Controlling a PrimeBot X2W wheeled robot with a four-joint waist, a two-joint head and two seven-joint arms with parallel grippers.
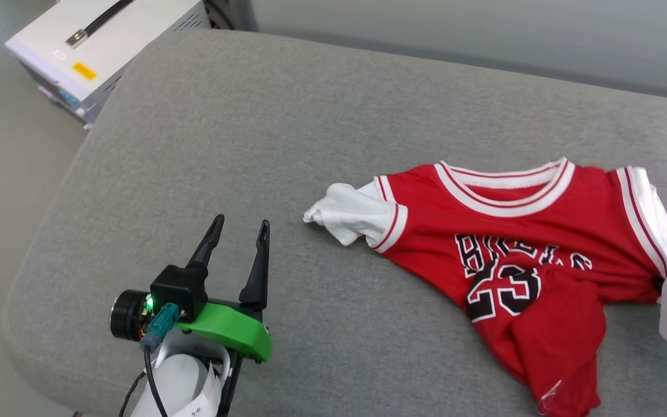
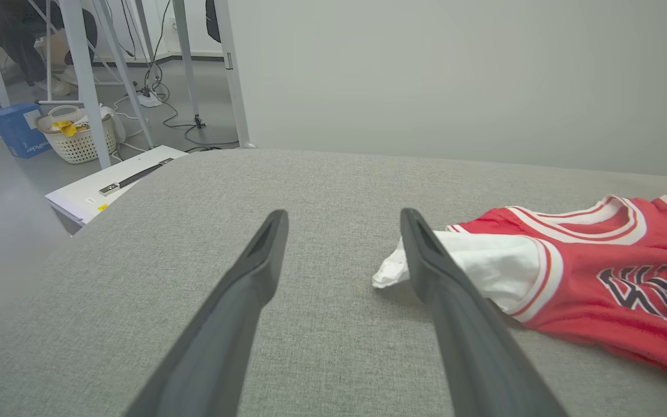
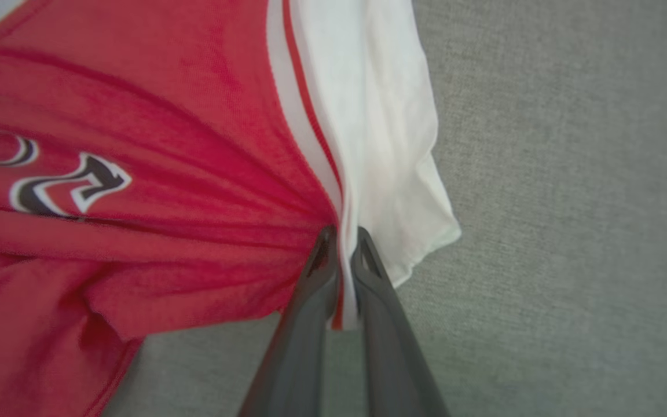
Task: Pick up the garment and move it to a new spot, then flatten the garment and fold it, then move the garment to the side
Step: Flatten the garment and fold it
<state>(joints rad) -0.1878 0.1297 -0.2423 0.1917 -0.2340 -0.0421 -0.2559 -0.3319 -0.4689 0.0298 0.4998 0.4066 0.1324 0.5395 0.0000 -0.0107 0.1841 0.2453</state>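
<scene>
Garment (image 1: 507, 243) lies rumpled on grey cushion (image 1: 241, 133), hem bunched over number. Looks thin, soft, light (will likely sag). My right gripper (image 3: 342, 246) pinches armhole seam beside white sleeve. My left gripper (image 1: 241, 223) is spread wide, empty; far sleeve looks like a good second hold.

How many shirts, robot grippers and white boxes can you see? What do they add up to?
Shirts: 1, the red jersey
Grippers: 2, the left gripper and the right gripper
Boxes: 1, the white box with a black handle
Total: 4
</scene>
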